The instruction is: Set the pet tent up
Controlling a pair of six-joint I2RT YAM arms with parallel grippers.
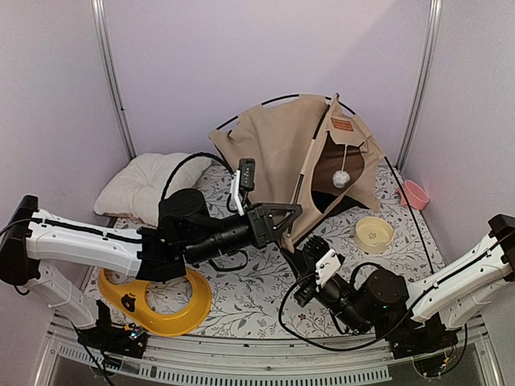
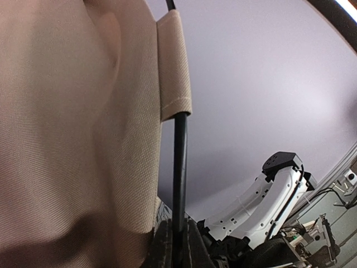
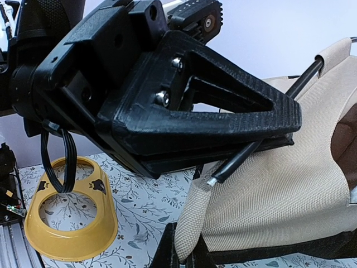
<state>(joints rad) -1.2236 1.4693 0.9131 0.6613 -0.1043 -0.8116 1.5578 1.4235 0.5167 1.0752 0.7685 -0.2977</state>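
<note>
The beige pet tent (image 1: 294, 149) stands half raised at the back centre, with its brown label (image 1: 342, 125) and white pom-pom (image 1: 341, 178) at the doorway. My left gripper (image 1: 290, 215) is at the tent's front lower corner, shut on a thin black pole (image 2: 179, 167) that comes out of a fabric sleeve (image 2: 174, 67). My right gripper (image 1: 310, 248) is just below it, shut on the tent's corner fabric pocket (image 3: 194, 223). In the right wrist view, the pole's silver tip (image 3: 212, 181) hangs just above that pocket, under my left gripper (image 3: 281, 134).
A yellow two-hole bowl tray (image 1: 161, 304) lies front left and also shows in the right wrist view (image 3: 67, 223). A white pillow (image 1: 149, 189) lies back left. A pale yellow bowl (image 1: 375, 235) and a pink bowl (image 1: 414, 195) sit right of the tent. A loose pole (image 1: 409, 205) arcs along the right.
</note>
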